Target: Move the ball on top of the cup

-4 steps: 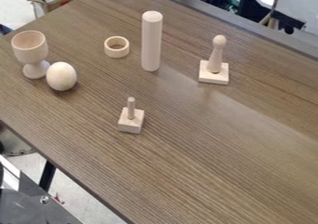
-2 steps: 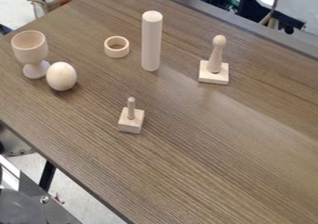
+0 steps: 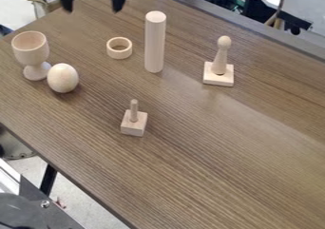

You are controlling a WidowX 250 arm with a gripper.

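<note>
My hand (image 3: 92, 9) is wide open, empty. Ball (image 3: 62, 78): below it, well apart, beside the cup (image 3: 30, 48). Count: one ball, one cup, one ring (image 3: 110, 51), one cylinder (image 3: 155, 42), one knobbed stand (image 3: 219, 62), one pegged block (image 3: 133, 127).

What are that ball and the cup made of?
The ball looks like pale, unpainted wood, judging by its creamy, matte surface. The cup seems to be wood too, smooth and slightly pinker; any clear varnish is hard to tell.
</note>
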